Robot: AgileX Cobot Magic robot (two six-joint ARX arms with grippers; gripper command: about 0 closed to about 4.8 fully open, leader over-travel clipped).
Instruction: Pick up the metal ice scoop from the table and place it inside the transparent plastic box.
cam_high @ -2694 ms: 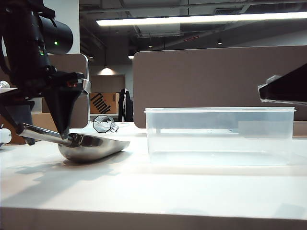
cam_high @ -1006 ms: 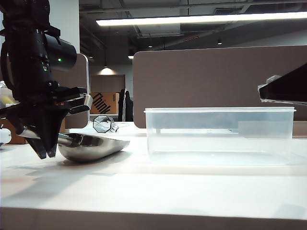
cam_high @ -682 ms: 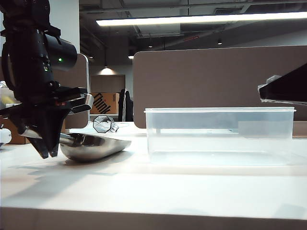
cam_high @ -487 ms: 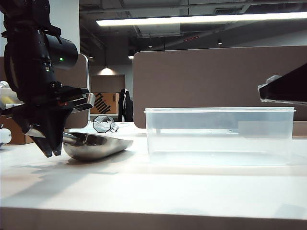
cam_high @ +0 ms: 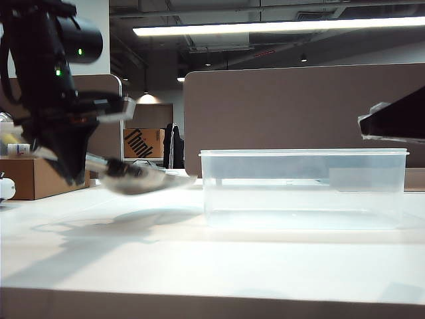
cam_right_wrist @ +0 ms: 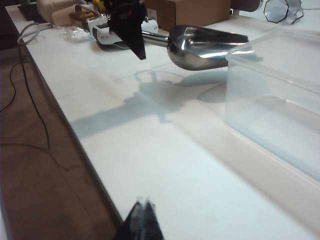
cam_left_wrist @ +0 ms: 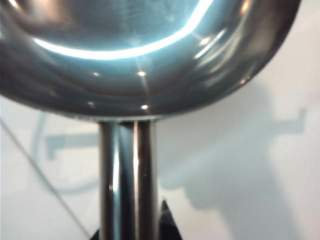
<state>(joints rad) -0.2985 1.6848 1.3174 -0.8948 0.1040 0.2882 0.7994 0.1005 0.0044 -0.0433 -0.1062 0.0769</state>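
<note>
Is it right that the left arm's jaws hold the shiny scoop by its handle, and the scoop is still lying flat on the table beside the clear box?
Not quite. The left gripper does hold the metal ice scoop by its handle, but the scoop is lifted clear of the table, its shadow beneath it, beside the transparent plastic box. The exterior view shows it.

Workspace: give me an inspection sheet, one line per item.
Surface: white table, bare in front, shadows under the scoop.
Job's things: scoop lifted off the table, bowl tip near the box; box open, nothing seen inside.
Clutter: cardboard box and a clear faceted object at the far side; small items by the table edge, unclear.
Hands: left hand shut on the scoop handle; right hand shut, holding nothing, near the table edge.
Cables: one on the floor beside the table.
Surroundings: partition panels, ceiling lights.
</note>
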